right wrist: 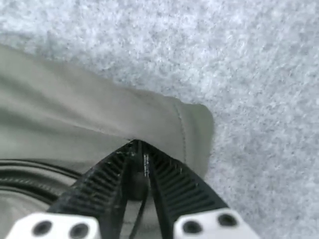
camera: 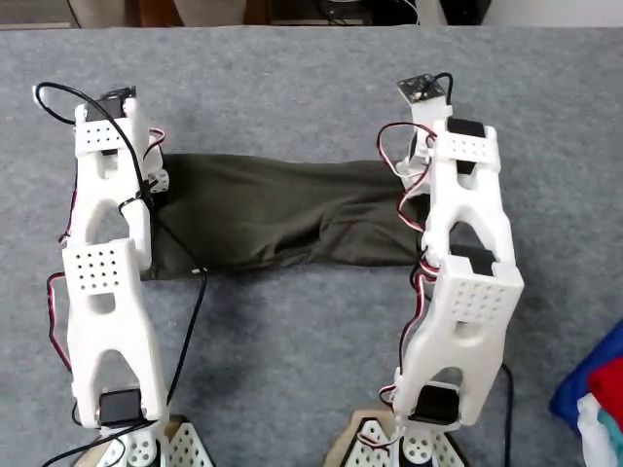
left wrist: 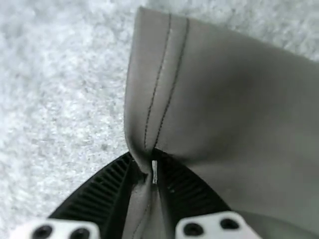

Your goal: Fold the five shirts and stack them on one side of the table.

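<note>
Left claw [left wrist: 152, 167] pinches a stitched hem of the olive shirt [camera: 273, 209] — right claw [right wrist: 142, 157] grips its opposite end. The shirt lies stretched between both arms on the grey surface [camera: 292, 88].

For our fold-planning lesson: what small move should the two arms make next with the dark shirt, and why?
Probably lift both ends together: the left gripper and right gripper are each shut on an edge of the shirt, stretched between them.
</note>
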Motion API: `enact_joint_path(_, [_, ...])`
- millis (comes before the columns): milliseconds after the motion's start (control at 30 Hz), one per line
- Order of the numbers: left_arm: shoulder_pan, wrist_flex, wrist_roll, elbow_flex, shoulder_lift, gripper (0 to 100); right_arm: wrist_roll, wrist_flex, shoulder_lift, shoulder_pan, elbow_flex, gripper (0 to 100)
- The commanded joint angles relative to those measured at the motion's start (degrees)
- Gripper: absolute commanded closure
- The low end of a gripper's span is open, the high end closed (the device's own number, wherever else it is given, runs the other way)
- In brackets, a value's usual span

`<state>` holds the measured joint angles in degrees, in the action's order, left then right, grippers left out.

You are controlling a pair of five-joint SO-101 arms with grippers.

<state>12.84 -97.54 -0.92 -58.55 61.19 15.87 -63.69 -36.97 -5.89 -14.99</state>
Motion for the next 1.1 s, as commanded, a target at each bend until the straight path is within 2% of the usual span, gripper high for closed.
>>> enact_joint_path(0, [1.85,-3.25,-0.62,-5.63,-2.33,98,-0.18,1.49,0.13,-1.63,-2.86,97.2])
enact_joint_path(133, [2.99,-3.25,5.45,-10.2,-7.16,98,-0.7,2.11,0.4,-3.12,-3.03,97.2])
enact_joint_path(233, [3.25,-3.25,6.15,-12.4,-10.77,98,-1.41,3.69,0.48,-4.97,-3.3,97.2])
enact_joint_path(333, [4.31,-3.25,6.15,-13.54,-13.67,98,-5.71,5.36,0.57,-6.99,-3.74,97.0])
enact_joint_path(533, [9.23,-3.25,6.24,-13.19,-16.57,98,-12.22,5.63,0.13,-11.65,-6.9,97.0])
enact_joint_path(633, [10.81,-3.25,6.24,-13.1,-16.75,98,-12.84,5.63,0.13,-11.65,-6.99,97.0])
enact_joint_path(800, [10.37,-3.25,6.15,-13.1,-16.75,98,-12.84,5.63,0.22,-11.47,-6.99,97.0])
enact_joint_path(1067, [4.75,-3.25,5.98,-13.63,-16.84,98,-12.92,5.63,0.22,-11.47,-6.99,97.0])
